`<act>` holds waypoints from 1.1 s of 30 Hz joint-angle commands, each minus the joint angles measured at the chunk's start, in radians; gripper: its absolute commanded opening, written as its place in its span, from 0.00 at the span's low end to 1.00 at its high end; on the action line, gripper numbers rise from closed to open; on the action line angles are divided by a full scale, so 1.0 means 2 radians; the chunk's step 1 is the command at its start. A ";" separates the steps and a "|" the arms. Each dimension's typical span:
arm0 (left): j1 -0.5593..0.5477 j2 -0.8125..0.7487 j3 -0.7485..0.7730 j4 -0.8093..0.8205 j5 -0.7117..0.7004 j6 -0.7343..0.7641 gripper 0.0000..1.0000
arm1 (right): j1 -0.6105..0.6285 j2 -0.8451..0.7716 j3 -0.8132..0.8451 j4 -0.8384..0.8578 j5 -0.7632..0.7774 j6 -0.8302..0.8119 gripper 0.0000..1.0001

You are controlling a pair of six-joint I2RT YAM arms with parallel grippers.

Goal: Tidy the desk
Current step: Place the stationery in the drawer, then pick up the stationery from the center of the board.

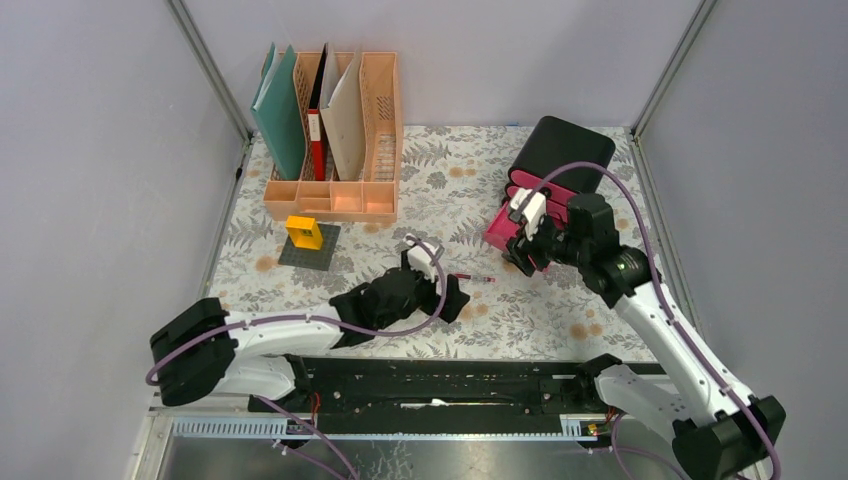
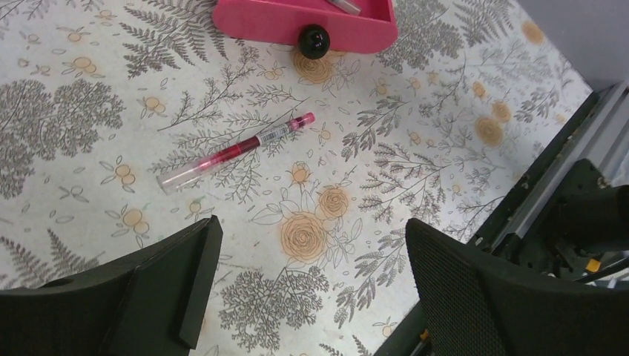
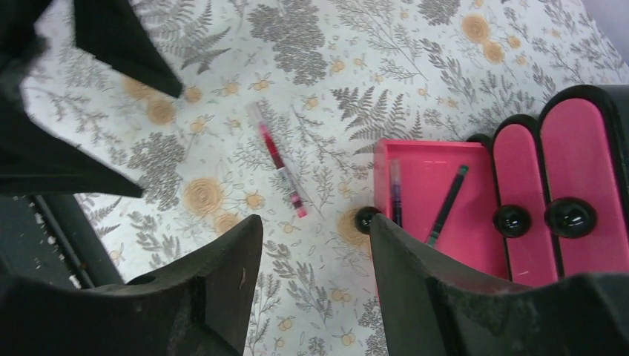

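The desk (image 1: 450, 180) wears a white cloth printed with ferns and flowers. A red pen (image 1: 475, 279) (image 2: 237, 150) (image 3: 280, 162) lies on it near the middle. My left gripper (image 1: 450, 295) (image 2: 311, 245) hovers just short of the pen, open wide and empty. The black-and-pink drawer box (image 1: 560, 150) has its lowest pink drawer (image 3: 430, 200) pulled out, with a purple pen (image 3: 395, 189) and a black pen (image 3: 447, 204) inside. My right gripper (image 1: 525, 250) (image 3: 315, 226) is open and empty above the drawer's black knob (image 3: 366, 219).
A peach file rack (image 1: 335, 190) with folders stands at the back left. In front of it a yellow block (image 1: 305, 232) sits on a dark grey plate. Grey walls frame the desk, and a black rail (image 1: 440, 385) runs along the near edge.
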 commanded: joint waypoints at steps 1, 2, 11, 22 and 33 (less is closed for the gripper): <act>0.011 0.043 0.059 -0.024 0.047 0.063 0.99 | -0.010 -0.030 -0.030 -0.003 -0.047 -0.013 0.62; 0.014 0.055 0.069 -0.031 0.051 0.073 0.99 | -0.014 -0.029 -0.033 -0.002 -0.042 -0.014 0.62; 0.068 0.181 0.156 -0.059 0.131 0.114 0.97 | -0.038 -0.044 -0.040 0.003 -0.025 -0.005 0.64; 0.090 0.296 0.255 -0.111 0.154 0.170 0.83 | -0.048 -0.048 -0.043 0.004 -0.034 -0.005 0.64; 0.094 0.352 0.311 -0.153 0.145 0.196 0.65 | -0.050 -0.043 -0.046 0.004 -0.035 -0.010 0.64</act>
